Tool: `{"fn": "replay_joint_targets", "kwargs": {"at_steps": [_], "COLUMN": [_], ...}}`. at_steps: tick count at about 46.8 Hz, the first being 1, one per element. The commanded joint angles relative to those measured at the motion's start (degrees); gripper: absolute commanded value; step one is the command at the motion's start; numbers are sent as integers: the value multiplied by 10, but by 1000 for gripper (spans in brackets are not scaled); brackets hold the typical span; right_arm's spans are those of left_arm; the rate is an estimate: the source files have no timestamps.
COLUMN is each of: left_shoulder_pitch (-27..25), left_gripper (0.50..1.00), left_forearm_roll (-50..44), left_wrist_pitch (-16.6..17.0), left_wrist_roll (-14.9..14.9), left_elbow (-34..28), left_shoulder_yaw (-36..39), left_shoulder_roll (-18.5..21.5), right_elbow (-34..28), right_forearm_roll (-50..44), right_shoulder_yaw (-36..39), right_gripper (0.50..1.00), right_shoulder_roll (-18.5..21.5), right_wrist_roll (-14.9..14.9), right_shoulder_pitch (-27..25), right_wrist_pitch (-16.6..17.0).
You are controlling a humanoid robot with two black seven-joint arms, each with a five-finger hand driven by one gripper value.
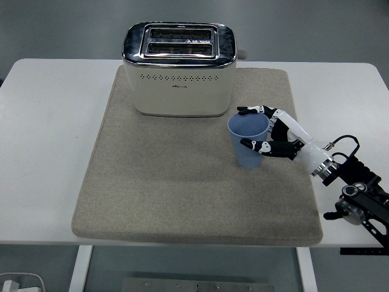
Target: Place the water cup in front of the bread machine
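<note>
A light blue water cup [248, 141] stands upright on the beige mat [176, 194], just right of and in front of the cream bread machine [179, 70] with its chrome top. My right hand [262, 128] comes in from the lower right and wraps the cup's right side. Its upper fingers [250, 111] curl over the far rim and the thumb [253, 146] presses the near wall. The left arm does not show.
The mat covers the middle of the white table [48, 121]. A small knob [242, 54] sticks out of the bread machine's right side. My right forearm with its cable [340, 145] lies over the table's right front corner.
</note>
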Motion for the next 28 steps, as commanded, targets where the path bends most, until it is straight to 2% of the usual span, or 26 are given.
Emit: {"fn": "replay_joint_targets", "kwargs": {"at_steps": [1, 28], "left_shoulder_pitch": [0, -1], "left_gripper": [1000, 1000], "left_forearm_roll": [0, 0], "left_wrist_pitch": [0, 0], "left_wrist_roll": [0, 0], "left_elbow": [0, 0], "left_shoulder_yaw": [0, 0], "left_shoulder_roll": [0, 0], "right_elbow": [3, 7], "right_forearm_roll": [1, 2], "right_shoulder_yaw": [1, 1], "right_gripper": [500, 500], "right_shoulder_roll": [-2, 3], "right_wrist_roll": [0, -2], "right_shoulder_pitch": [0, 23], "right_wrist_pitch": [0, 0]}}
